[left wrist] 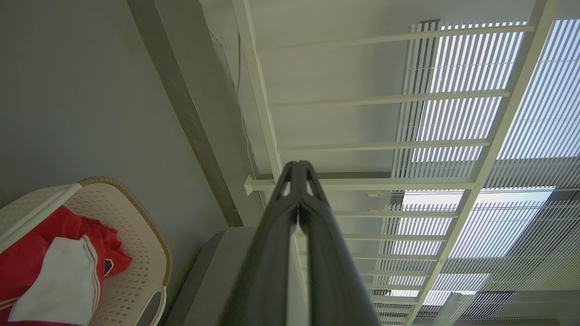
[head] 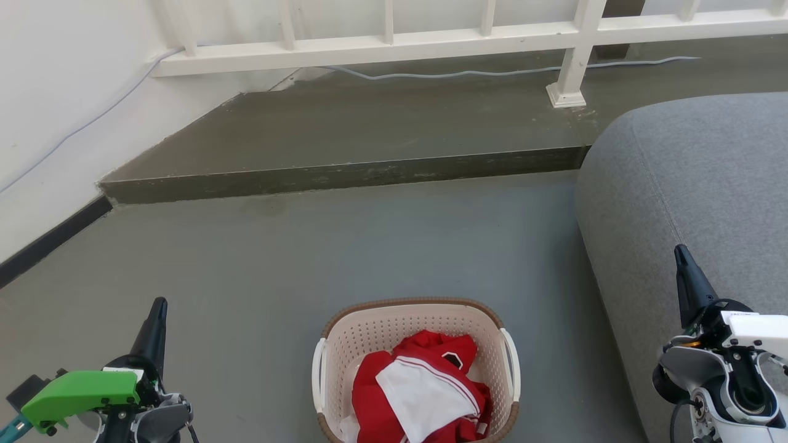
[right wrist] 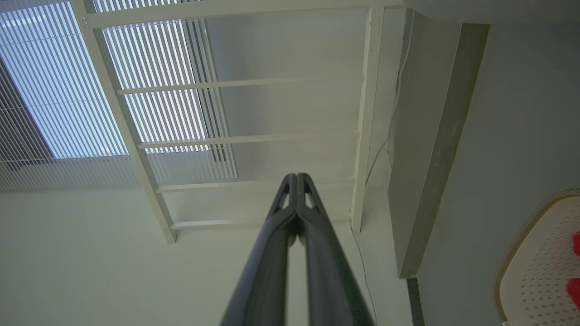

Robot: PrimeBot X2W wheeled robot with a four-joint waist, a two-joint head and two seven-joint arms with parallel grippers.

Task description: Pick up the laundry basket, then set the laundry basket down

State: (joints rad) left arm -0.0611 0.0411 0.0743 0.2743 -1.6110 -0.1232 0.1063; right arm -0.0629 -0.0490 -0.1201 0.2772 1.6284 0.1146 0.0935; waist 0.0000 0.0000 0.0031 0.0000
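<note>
The laundry basket (head: 369, 332) stands on the grey floor at the bottom middle of the head view. It is cream with perforated walls, a brown rim and white side handles, and holds red and white clothes (head: 425, 394). My left gripper (head: 159, 306) is shut and empty, well to the basket's left, fingers pointing ahead. My right gripper (head: 679, 252) is shut too, off to the basket's right in front of the sofa. In the left wrist view the laundry basket (left wrist: 136, 253) lies at the lower left beside the left gripper (left wrist: 298, 164); the right wrist view shows the right gripper (right wrist: 297, 175) and the basket's edge (right wrist: 539, 267).
A grey sofa (head: 695, 184) fills the right side close to the basket. A raised concrete step (head: 345, 175) crosses the floor ahead, with a white railing (head: 394, 43) and a cable behind it. A white wall (head: 55, 111) runs along the left.
</note>
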